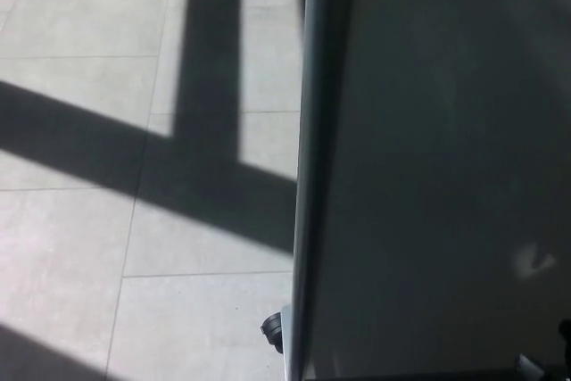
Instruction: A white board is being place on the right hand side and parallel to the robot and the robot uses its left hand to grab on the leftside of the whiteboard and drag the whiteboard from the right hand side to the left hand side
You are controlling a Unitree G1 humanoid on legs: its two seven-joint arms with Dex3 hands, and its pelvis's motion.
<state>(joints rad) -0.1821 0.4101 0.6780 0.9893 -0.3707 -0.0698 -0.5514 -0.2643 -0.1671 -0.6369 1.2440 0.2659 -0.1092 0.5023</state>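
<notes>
On the right side of the head view, the whiteboard [446, 167] fills the frame top to bottom, its face in shade, dull grey, with a faint pale smudge [533, 260] low on the right. Its left edge is a metal frame strip [306, 167], running near-vertical, leaning slightly left toward the bottom. At the foot of that strip, a black caster wheel [271, 328] sticks out to the left and sits on the floor. Tiled floor [80, 247] takes up the left half: light tiles with thin grout lines, crossed by broad dark shadow bands [205, 176], one diagonal from upper left down to the board's edge, one vertical near the top, plus a dark corner at bottom left. A sunlit patch [268, 69] sits between the vertical shadow and the frame strip. Bottom right corner: small dark shapes [540, 365] at the picture's edge, part of the right hand. Only a bit of the right hand shows in the view, so finger state is unknown: can't tell wide, narrow or holding. Nothing is seen touching the board's left edge.
</notes>
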